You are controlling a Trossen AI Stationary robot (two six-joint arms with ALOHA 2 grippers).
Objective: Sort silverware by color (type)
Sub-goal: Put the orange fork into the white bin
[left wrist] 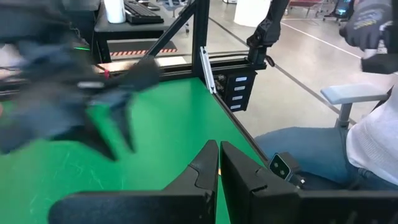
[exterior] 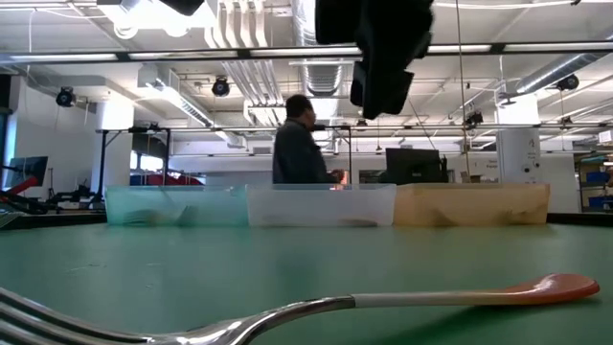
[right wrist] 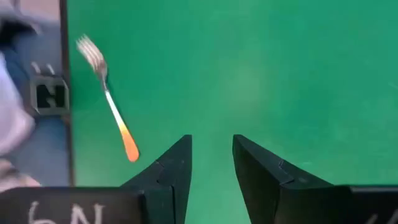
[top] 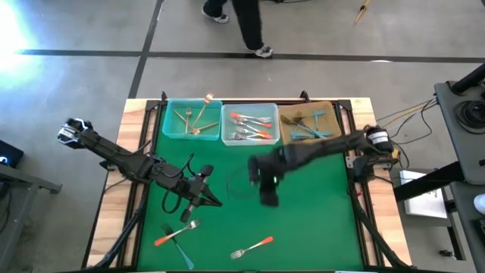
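The right pincer [right wrist: 211, 158] is hanging over bare green counter [top: 318, 212], fingers apart, holding nothing; an orange-handled fork [right wrist: 109, 102] is lying just beyond it. The left pincer [left wrist: 219, 165] is sitting together.

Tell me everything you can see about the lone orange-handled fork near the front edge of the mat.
The fork is slim, with silver metal tines and neck and a glossy orange-red handle that widens to a rounded end. It lies flat on the green mat near the front edge, alone, tines toward the left arm's side. Nothing touches it; the right gripper hangs above the mat, fingers apart, holding nothing.
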